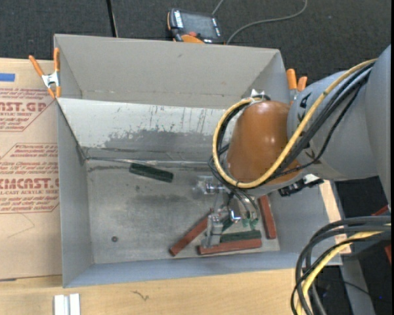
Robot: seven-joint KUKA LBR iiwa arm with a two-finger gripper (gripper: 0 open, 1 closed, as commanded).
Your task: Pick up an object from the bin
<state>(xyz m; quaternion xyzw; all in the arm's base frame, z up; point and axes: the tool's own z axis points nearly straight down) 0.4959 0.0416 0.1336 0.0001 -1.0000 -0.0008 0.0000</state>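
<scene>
Reddish-brown sticks and green block directly beneath jaws, opening indiscernible

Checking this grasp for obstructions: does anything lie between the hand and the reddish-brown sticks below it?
Nothing visible does. The hand sits over the reddish-brown sticks in the lower right of the bin; the dark green rod lies apart, to the left.

A green piece lies partly hidden under the gripper; the reddish-brown stick just right of it disappears behind the orange cover.
</scene>
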